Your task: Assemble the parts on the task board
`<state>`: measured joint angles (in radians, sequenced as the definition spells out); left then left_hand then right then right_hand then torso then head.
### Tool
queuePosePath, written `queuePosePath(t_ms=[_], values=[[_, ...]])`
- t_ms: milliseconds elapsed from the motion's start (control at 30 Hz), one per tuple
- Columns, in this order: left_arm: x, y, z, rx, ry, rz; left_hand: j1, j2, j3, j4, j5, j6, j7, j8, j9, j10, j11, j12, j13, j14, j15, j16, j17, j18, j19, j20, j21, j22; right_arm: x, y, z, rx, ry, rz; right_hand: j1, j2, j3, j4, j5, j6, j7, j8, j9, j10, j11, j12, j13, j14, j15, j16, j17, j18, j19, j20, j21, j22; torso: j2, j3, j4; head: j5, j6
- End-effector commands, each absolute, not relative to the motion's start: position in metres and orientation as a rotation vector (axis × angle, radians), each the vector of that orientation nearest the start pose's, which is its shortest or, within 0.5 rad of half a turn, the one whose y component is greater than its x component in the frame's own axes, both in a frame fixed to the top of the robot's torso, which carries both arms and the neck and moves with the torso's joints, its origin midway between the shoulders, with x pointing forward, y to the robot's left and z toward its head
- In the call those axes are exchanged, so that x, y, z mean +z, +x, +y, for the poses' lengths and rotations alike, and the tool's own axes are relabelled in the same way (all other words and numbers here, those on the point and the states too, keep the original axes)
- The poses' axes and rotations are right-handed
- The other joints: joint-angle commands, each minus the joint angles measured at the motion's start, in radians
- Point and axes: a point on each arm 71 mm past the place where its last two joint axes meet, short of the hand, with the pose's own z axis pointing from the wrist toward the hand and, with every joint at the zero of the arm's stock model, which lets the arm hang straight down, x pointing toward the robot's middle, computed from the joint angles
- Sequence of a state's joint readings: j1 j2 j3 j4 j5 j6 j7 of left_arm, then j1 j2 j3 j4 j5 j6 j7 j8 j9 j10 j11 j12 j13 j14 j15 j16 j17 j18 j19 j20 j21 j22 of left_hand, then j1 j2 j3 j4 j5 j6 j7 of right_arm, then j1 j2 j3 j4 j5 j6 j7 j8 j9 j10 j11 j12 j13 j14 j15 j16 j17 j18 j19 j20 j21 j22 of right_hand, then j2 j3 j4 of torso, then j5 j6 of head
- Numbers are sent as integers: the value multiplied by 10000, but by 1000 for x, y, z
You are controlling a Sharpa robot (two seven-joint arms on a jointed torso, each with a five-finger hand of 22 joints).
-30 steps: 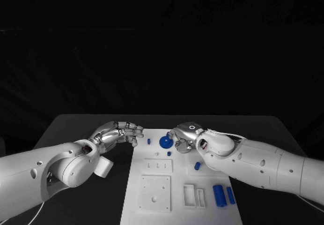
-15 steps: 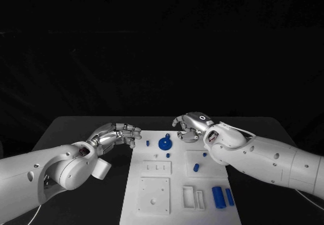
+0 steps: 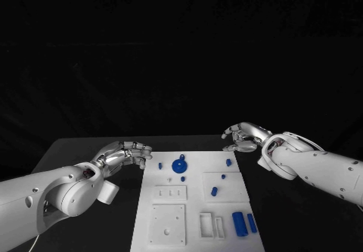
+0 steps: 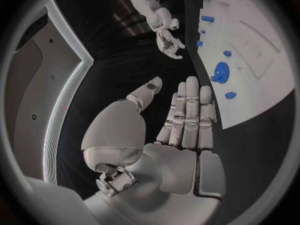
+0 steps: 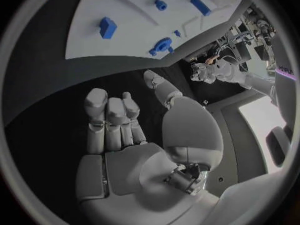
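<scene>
The white task board [image 3: 170,210] lies lengthwise on the black table. A blue gear [image 3: 179,167] stands near its far end, with a small blue peg [image 3: 159,165] to its left and small blue pieces [image 3: 214,191] to its right. Two blue cylinders [image 3: 243,223] lie at the near right. My left hand [image 3: 125,153] hovers just off the board's far left corner and holds nothing; its fingers [image 4: 187,112] are stretched out, thumb apart. My right hand [image 3: 246,137] hangs beyond the far right corner, loosely curved and empty. The gear [image 5: 164,44] lies ahead of its fingers [image 5: 109,117].
White plates and frames with cut-outs [image 3: 210,223] sit on the near half of the board. Black table [image 3: 91,144] shows on both sides of the board and beyond its far end. My two forearms lie along the board's left and right sides.
My right hand has lifted off the blue gear and drawn back to the right, past the board's far right corner. The gear stays on the board. My left hand has barely moved.
</scene>
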<state>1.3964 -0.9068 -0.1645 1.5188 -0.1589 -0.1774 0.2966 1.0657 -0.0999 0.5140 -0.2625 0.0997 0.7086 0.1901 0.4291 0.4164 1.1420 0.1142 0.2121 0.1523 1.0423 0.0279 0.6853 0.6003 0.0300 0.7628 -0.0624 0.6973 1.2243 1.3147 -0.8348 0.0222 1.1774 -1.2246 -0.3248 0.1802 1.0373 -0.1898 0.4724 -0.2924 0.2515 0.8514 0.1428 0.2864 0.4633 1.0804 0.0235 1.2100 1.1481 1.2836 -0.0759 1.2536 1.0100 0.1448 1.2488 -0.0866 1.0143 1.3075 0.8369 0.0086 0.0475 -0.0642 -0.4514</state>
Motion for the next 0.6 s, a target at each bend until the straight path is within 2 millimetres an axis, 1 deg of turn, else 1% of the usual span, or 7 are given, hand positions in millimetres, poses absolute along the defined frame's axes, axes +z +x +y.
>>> queuePosePath(t_ms=[33,133,200,300,433,533,600], values=[[-131,502,233,-15027,-8142,15776,70,33,-4,-57,-25,62,73,37,11,52,-8,55,10,-14,-28,32,-14,178,0,-93,47,-10,-122,556,-310,7111,543,15086,198,-3,-250,9,-148,96,46,8,-3,-205,101,-43,-15,-75,-8,-73,21,1170,-105,30,-50,187,-57,95,-97,15,-6],[-131,502,234,-15004,-8153,15769,67,28,-8,-60,-25,54,75,33,10,41,-6,56,11,-16,-29,31,-15,177,-2,-95,48,-11,-131,555,-318,6953,688,15251,307,1,-375,5,-208,87,48,-11,-16,-223,102,-33,-24,-83,-7,-77,28,1170,-133,52,-56,182,-74,144,-128,24,65],[-132,502,235,-14998,-8154,15766,66,26,-12,-69,-25,27,83,18,6,-13,11,44,9,-20,-29,29,-19,174,-3,-99,51,-15,-138,555,-321,6879,761,15409,352,6,-435,6,-210,58,51,-35,-30,-232,106,-29,-30,-86,-4,-80,31,1170,-144,63,-59,179,-78,185,-151,59,46],[-132,502,235,-15001,-8154,15761,69,31,-12,-77,-22,8,91,9,4,-69,31,32,6,-22,-29,29,-23,171,-4,-102,55,-19,-151,555,-321,6799,829,15601,404,10,-486,5,-200,51,55,-47,-39,-242,110,-26,-38,-90,0,-83,34,1170,-153,73,-62,176,-91,223,-173,102,19],[-132,502,234,-15023,-8140,15764,76,31,-12,-93,-20,-13,99,0,4,-156,62,11,0,-29,-25,26,-29,167,-9,-104,59,-24,-165,555,-321,6672,778,15866,642,3,-539,3,-130,-24,42,-106,-75,-263,99,-16,-54,-100,-9,-92,42,1170,-179,90,-79,167,-74,245,-178,113,12],[-132,502,234,-15025,-8138,15773,83,31,-11,-103,-18,-21,102,-3,5,-200,77,1,-3,-31,-21,26,-31,165,-13,-104,61,-28,-173,556,-322,6594,836,16054,973,-77,-531,-1,-152,-81,2,-145,-101,-291,64,-13,-67,-115,-43,-102,49,1170,-205,101,-93,164,-69,232,-152,102,-47],[-132,502,234,-15022,-8140,15782,84,29,-12,-107,-20,-23,103,-3,5,-215,82,-3,-5,-32,-20,26,-33,164,-15,-103,61,-29,-177,555,-323,6524,838,16124,1049,-81,-533,-2,-146,-82,-1,-149,-107,-303,58,-14,-72,-122,-48,-107,51,1170,-215,113,-97,163,-70,212,-145,71,-55]])
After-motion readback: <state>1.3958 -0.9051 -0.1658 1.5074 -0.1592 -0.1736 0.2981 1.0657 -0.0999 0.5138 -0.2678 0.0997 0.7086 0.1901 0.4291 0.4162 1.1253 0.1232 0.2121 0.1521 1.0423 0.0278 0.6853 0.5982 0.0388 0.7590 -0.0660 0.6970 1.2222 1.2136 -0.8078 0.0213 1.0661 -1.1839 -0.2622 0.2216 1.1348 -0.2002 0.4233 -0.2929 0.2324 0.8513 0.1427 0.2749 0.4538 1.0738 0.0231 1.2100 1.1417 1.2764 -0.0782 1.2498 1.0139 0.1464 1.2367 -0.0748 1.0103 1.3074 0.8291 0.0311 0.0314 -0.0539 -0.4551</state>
